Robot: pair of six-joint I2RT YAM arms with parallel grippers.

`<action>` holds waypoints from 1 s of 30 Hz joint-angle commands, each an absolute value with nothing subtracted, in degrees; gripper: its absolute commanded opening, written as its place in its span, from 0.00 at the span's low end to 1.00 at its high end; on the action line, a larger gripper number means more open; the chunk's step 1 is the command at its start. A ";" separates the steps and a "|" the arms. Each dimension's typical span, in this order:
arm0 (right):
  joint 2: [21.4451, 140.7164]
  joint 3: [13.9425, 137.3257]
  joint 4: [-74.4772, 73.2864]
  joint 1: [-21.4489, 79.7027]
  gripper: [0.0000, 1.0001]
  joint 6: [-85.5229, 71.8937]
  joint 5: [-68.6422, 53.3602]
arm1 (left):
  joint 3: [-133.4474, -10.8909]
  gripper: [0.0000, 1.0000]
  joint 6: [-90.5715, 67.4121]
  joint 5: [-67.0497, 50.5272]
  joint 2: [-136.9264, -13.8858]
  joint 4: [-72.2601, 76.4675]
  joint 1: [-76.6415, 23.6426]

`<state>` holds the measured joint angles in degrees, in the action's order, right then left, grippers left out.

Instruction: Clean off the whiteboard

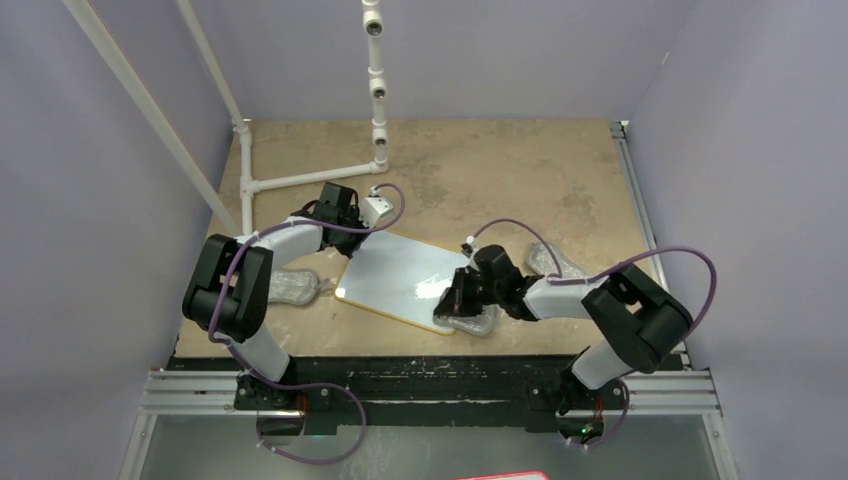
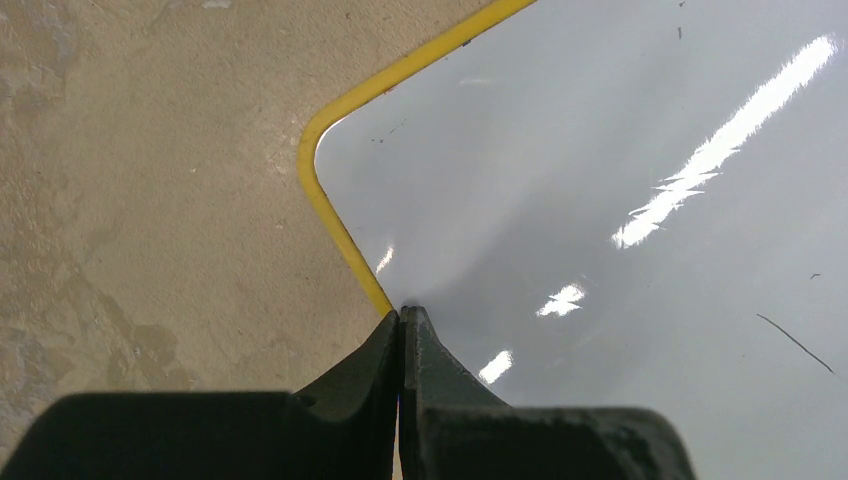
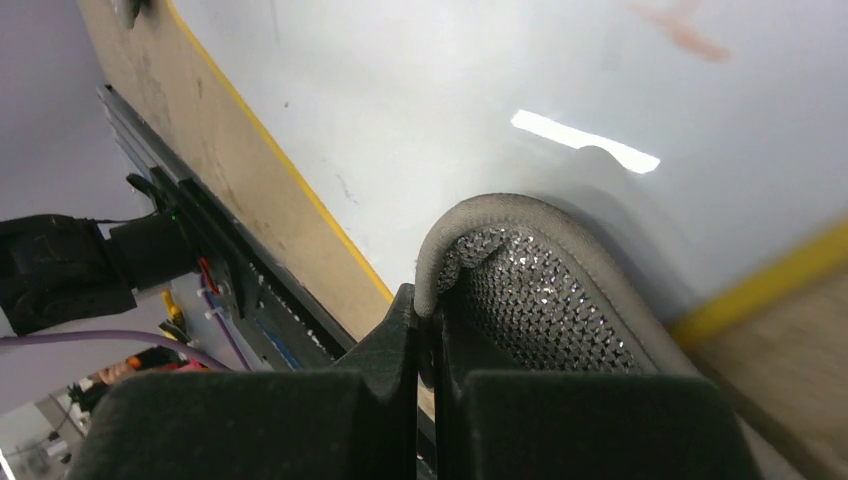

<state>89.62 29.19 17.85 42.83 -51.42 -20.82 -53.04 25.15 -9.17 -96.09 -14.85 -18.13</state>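
Pale purple walls (image 1: 760,150) close around a tan, stained surface (image 1: 500,170). On the middle of this surface the whiteboard (image 1: 400,275) lies flat, turned at an angle, with a thin yellow rim. The left gripper (image 2: 402,312) is closed with nothing between its fingers, and its tips stand on the rim near a rounded corner. The right gripper (image 3: 425,300) is closed on a grey cloth pad (image 3: 540,290), which rests on the board's near right corner. A faint red smear (image 3: 685,32) is on the board. Two more pads (image 1: 292,288) (image 1: 553,262) lie beside the board, one on each side. A white pipe frame (image 1: 300,180) stands at the far left.
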 commanded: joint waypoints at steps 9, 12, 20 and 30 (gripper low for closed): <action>106.37 48.26 11.78 36.48 0.00 -43.76 -18.79 | -51.54 0.00 25.40 -8.56 -98.86 -22.23 -18.85; 110.63 56.94 12.14 36.13 0.00 -43.93 -21.05 | -51.38 0.00 25.70 -8.23 -99.05 -22.48 -18.98; 110.16 56.48 10.72 28.09 0.00 -43.66 -20.67 | -51.57 0.00 25.59 -8.64 -98.12 -22.36 -18.98; 98.50 51.78 7.47 23.38 0.00 -39.41 -18.83 | -55.29 0.04 22.90 -10.72 -94.91 -23.81 -18.98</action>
<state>99.85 47.57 9.65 22.24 -42.09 -19.90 -53.89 24.84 -8.95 -96.07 -16.82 -18.57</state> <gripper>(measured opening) 0.024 0.003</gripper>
